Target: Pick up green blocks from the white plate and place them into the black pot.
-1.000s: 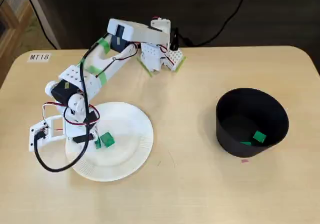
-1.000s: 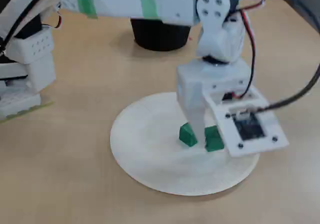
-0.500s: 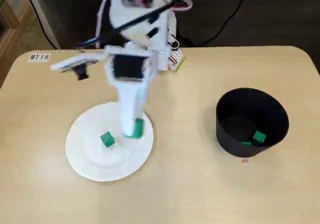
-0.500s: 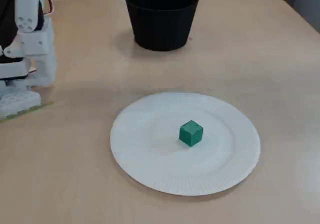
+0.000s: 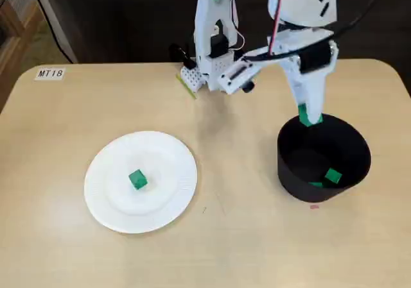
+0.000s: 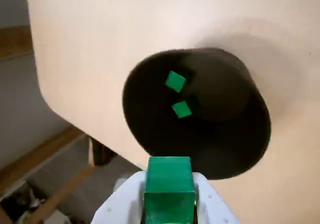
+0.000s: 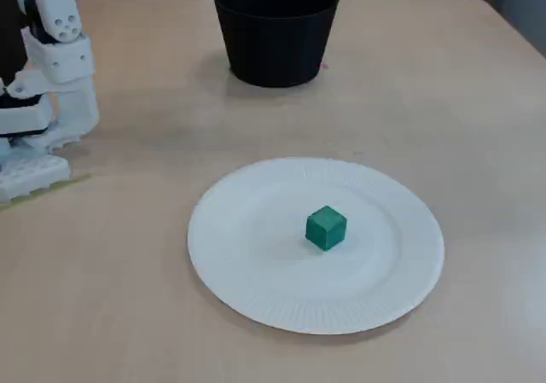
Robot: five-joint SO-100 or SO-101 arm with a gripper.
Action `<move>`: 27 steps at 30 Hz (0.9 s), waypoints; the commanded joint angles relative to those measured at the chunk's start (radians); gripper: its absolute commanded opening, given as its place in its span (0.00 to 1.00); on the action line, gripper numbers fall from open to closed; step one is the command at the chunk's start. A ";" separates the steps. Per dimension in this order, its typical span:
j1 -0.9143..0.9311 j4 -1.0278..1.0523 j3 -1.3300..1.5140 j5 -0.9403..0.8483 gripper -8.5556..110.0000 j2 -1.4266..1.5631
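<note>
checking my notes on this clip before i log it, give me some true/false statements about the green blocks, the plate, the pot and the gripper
1. The two-finger gripper is shut on a green block. True.
2. The round white paper plate holds two green cubes. False: a single green cube lies on it.
3. The black pot is empty. False: the wrist view shows two loose green blocks on its bottom.
4. The pot stands on the tan table, apart from the plate. True.
</note>
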 commanded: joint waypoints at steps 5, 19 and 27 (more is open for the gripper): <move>-0.057 -0.230 0.207 -0.006 0.05 0.051; -0.026 -0.359 0.276 -0.098 0.32 0.014; 0.026 -0.331 0.270 -0.129 0.22 0.054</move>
